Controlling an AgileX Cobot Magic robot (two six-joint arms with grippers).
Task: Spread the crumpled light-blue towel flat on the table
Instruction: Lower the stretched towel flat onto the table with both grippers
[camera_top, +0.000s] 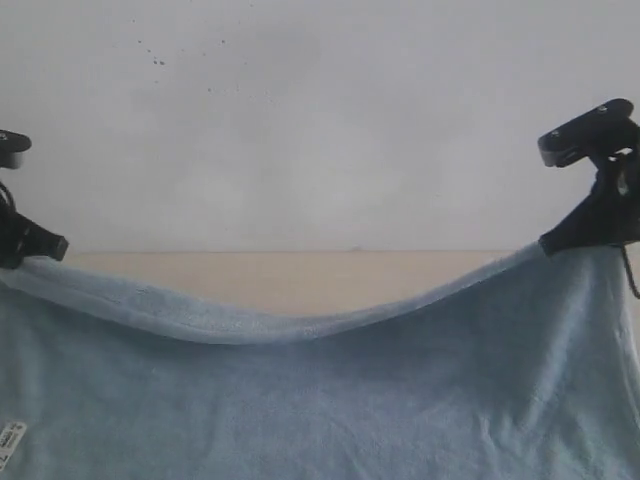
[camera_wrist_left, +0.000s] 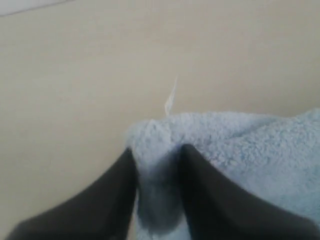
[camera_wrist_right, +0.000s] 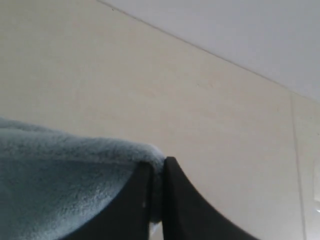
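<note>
The light-blue towel (camera_top: 330, 400) hangs spread wide between both grippers, lifted above the table (camera_top: 300, 275), its top hem sagging in the middle. My left gripper (camera_top: 45, 248) is shut on the towel's left corner at the left edge of the exterior view. In the left wrist view the towel (camera_wrist_left: 240, 145) bunches between the black fingers (camera_wrist_left: 112, 195) of the left gripper (camera_wrist_left: 156, 150). My right gripper (camera_top: 565, 238) is shut on the right corner. In the right wrist view the towel (camera_wrist_right: 60, 175) is pinched thin in the right gripper (camera_wrist_right: 157, 162). A white label (camera_top: 10, 442) shows at lower left.
A white wall (camera_top: 320, 120) rises behind the beige table. A thin seam line in the table (camera_wrist_right: 295, 150) shows in the right wrist view. The lower part of the towel runs out of the exterior view, hiding the table's near part.
</note>
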